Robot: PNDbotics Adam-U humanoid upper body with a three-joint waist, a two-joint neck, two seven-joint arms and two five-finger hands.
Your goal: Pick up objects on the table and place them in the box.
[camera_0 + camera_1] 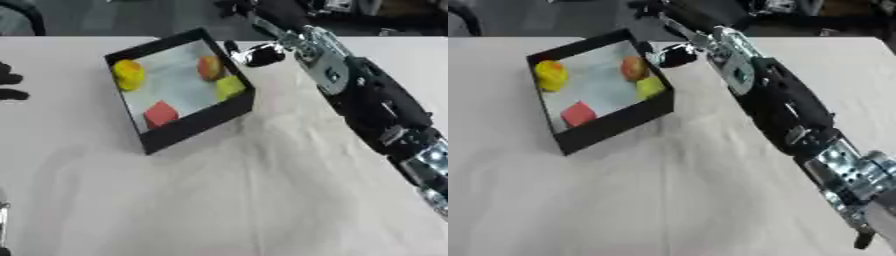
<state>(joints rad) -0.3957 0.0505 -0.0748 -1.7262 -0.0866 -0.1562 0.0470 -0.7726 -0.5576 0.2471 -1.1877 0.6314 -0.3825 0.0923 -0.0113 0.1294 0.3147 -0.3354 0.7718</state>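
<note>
A black box with a pale floor stands tilted at the upper left of the table. Inside lie a yellow object, an orange-red round object, a yellow-green piece and a red cube. My right arm stretches from the lower right up to the box's far right corner. My right hand hangs just outside that corner, beside the wall, blurred and dark. Dark shapes at the left edge look like part of my left hand.
The table wears a creased white cloth. My right forearm crosses the right side of the table. Dark equipment lies beyond the far edge. A silver part shows at the lower left edge.
</note>
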